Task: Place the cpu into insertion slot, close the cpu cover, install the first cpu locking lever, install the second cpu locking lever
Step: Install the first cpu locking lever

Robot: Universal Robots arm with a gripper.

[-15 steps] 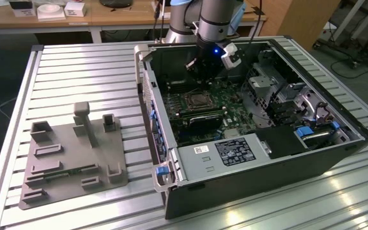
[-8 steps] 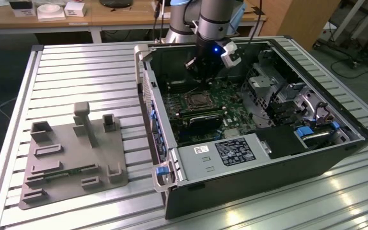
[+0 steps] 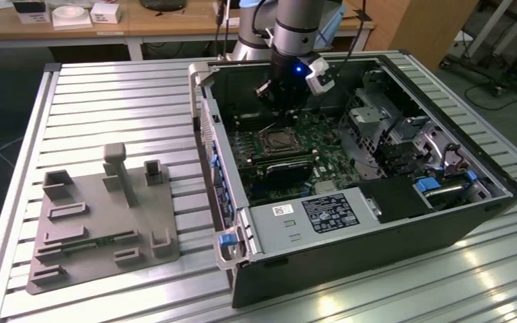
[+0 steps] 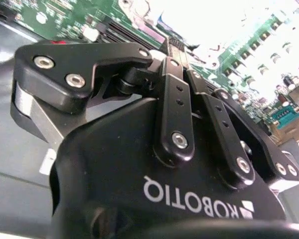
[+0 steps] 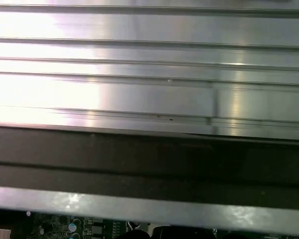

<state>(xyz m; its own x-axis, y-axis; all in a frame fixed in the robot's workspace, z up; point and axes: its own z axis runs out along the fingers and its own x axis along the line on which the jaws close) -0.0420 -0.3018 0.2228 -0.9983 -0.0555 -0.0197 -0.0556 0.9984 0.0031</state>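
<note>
On a ribbed aluminium desk [image 3: 106,87], one open computer case [image 3: 366,269] lies on its side as a single robot arm [image 3: 296,27] reaches down into it. One grey holder tray [image 3: 88,249] sits apart on the desk, toward the exterior view's left. Inside the case lies one green circuit board [image 3: 322,134], and the claw [image 3: 274,116] hangs just above it, close to the insertion slot [image 3: 260,142]. In the second wrist view the claw [image 4: 178,45] appears pressed together, with nothing visibly pinched. One cpu [image 3: 281,140] shows, its silvery top lying flat inside the slot's metal rim. Whether the cover is fully down over it cannot be told from here. By the look of it the chip is light, stiff and thin, with a slick metal lid and a delicate underside. It is best taken by two opposite edges and kept level — never pressed or dragged across the socket.
</note>
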